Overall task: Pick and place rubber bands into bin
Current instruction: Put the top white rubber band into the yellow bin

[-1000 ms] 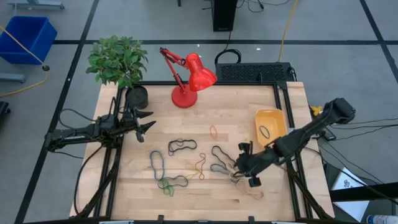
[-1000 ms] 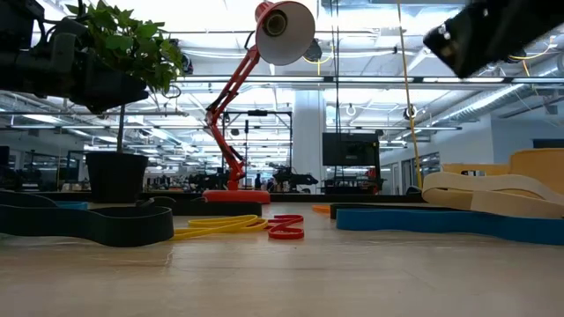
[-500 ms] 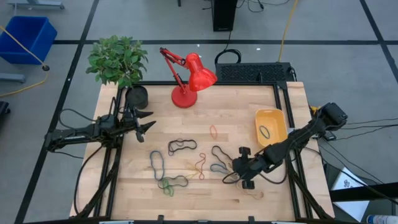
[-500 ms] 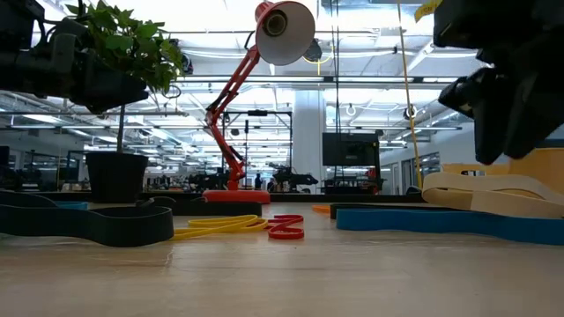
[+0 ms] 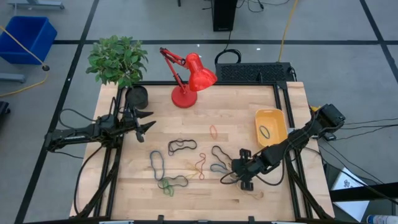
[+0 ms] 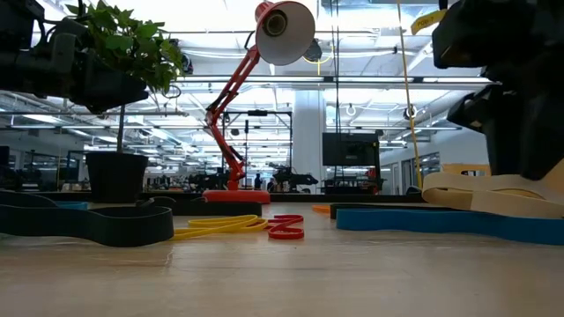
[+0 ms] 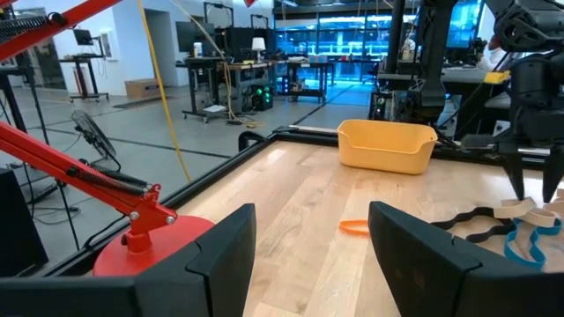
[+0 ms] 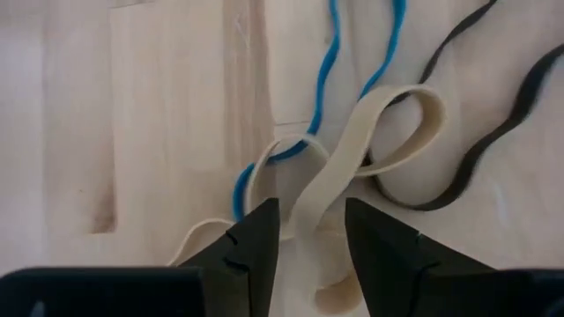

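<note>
- The wooden counter [image 5: 205, 118] carries everything; only the high view shows it whole, with a red desk lamp [image 5: 186, 78] and a potted plant [image 5: 118, 62] along its far edge.
- The left arm waits over the counter's left side near the plant pot, its left tool [image 5: 148, 121] spread wide and holding nothing; its wrist view looks between the released fingers [image 7: 220, 255] across the counter.
- The right arm reaches in from the right edge, low over the front right part of the counter, with the right tool [image 5: 239, 176] above a tangle of bands.
- The yellow-orange bin [image 5: 270, 126] stands near the right edge with one dark band inside, seen only from above; the left wrist view shows just its outer wall [image 7: 388, 145].
- The rubber bands [image 5: 180, 146] lie scattered across the counter's middle and front.
- The right wrist view alone shows the tan band [image 8: 370, 145] running up between the partly parted fingers [image 8: 251, 242]; a blue band [image 8: 330, 70] and a black band [image 8: 493, 114] cross it. Whether the fingers pinch the tan band I cannot tell.
- In the low view the right arm's dark bulk stands at the right, hiding what lies behind it.
</note>
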`<action>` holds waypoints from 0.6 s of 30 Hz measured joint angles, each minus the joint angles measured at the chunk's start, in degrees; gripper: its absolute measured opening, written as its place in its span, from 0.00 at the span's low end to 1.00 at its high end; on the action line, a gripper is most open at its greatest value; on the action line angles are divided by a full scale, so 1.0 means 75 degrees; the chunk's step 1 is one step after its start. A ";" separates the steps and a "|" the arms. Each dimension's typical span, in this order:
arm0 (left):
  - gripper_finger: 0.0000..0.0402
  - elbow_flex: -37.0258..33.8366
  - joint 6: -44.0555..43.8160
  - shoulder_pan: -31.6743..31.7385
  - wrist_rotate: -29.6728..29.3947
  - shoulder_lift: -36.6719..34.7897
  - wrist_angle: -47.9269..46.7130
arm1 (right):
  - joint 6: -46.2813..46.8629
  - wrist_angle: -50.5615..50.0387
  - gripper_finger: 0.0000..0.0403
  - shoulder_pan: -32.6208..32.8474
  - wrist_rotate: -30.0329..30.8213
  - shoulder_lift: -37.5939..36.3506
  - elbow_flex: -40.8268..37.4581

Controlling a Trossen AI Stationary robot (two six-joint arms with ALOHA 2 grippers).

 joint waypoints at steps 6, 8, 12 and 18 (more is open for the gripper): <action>0.57 0.0000 0.0001 0.0001 0.0000 -0.0002 -0.0003 | 0.0155 0.0610 0.24 0.0000 -0.0065 0.0000 -0.0398; 0.57 0.0000 0.0001 0.0000 0.0000 -0.0001 -0.0003 | 0.0324 0.0962 0.21 -0.0003 -0.0241 -0.0003 -0.0560; 0.57 0.0000 0.0001 -0.0002 0.0000 -0.0002 -0.0003 | 0.0501 0.1137 0.12 0.0000 -0.0441 0.0000 -0.0691; 0.57 0.0000 0.0001 0.0001 0.0000 -0.0002 -0.0003 | 0.0474 0.1140 0.02 0.0000 -0.0446 -0.0006 -0.0691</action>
